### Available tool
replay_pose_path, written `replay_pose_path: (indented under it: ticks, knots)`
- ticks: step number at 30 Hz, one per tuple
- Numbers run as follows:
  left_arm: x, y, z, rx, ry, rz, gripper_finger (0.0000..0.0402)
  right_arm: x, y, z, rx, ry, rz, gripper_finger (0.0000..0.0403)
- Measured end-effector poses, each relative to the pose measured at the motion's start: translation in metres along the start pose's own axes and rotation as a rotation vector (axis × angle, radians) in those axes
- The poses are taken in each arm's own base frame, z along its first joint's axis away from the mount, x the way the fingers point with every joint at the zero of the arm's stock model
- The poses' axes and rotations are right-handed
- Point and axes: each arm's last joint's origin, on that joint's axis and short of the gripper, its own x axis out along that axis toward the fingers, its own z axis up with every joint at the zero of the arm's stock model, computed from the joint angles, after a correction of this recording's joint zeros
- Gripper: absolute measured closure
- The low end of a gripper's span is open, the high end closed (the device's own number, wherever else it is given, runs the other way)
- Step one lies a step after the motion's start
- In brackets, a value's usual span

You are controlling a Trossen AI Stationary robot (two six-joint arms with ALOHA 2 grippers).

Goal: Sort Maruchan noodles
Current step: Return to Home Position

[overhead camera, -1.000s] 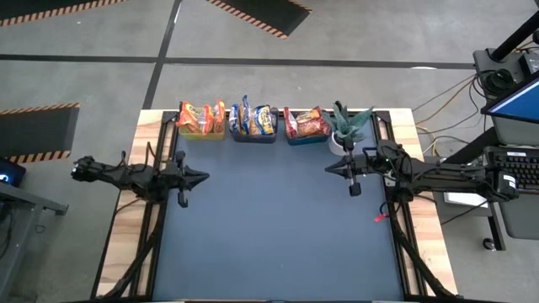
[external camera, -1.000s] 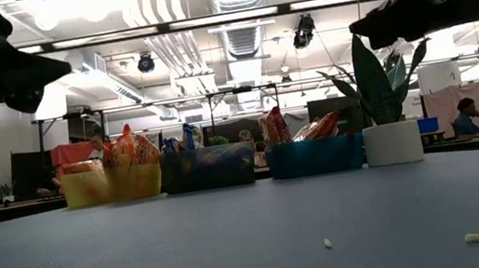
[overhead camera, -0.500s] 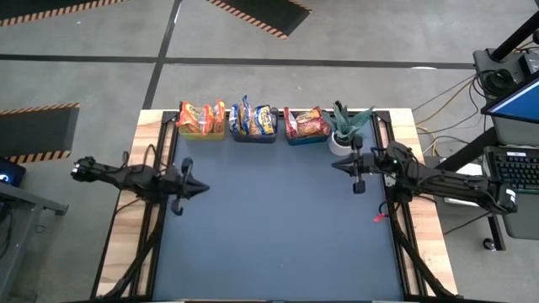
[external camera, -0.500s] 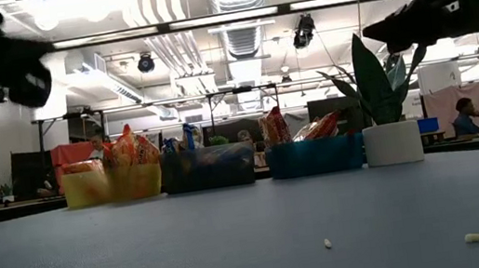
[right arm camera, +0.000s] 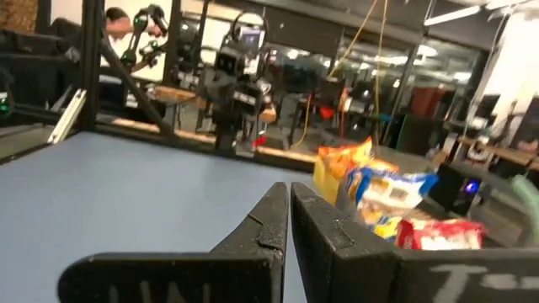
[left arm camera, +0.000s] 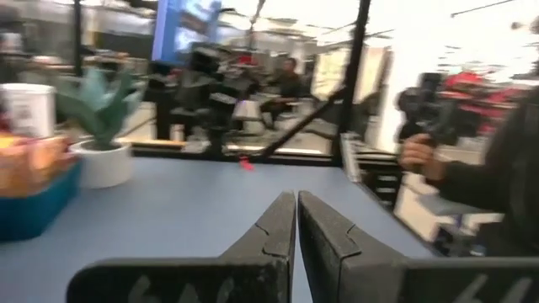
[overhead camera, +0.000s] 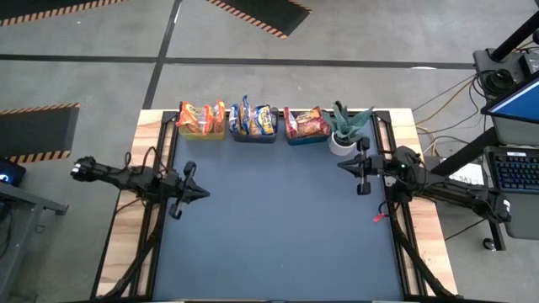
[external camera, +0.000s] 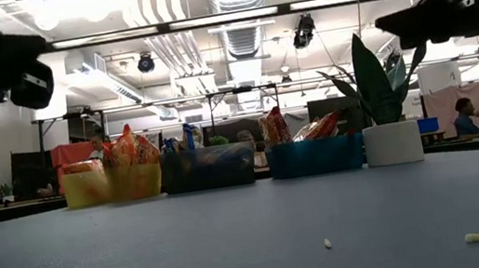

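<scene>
Retreating outward: left pincer (overhead camera: 205,193), right pincer (overhead camera: 340,165).

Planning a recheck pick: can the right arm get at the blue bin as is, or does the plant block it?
Probably yes. The right pincer, shut, hangs over the mat off the front corner of the blue bin; the potted plant stands beside the bin, not between. Its leaves leave little margin.

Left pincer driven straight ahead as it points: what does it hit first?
The way looks free across the mat; the left pincer probably meets the black rail at the table's right edge first.
</scene>
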Motion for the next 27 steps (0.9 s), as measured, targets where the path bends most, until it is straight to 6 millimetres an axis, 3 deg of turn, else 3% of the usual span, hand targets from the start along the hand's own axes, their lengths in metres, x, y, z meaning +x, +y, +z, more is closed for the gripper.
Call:
replay_pose_path:
  ticks: [17, 24, 27]
  knots:
    - [0.0006, 0.0016, -0.0012, -0.006, 0.026, 0.055, 0.0401, 0.0008, -0.0015, -0.0053, 0.161, 0.054, -0.065, 0.0394]
    - [0.0006, 0.0016, -0.0010, -0.006, 0.025, 0.055, 0.0401, 0.0009, -0.0015, -0.0055, 0.737, 0.036, -0.080, 0.0394]
    - [0.0006, 0.0015, -0.0009, -0.006, 0.025, 0.055, 0.0401, 0.0010, -0.0014, -0.0057, 0.901, 0.030, -0.083, 0.0394]
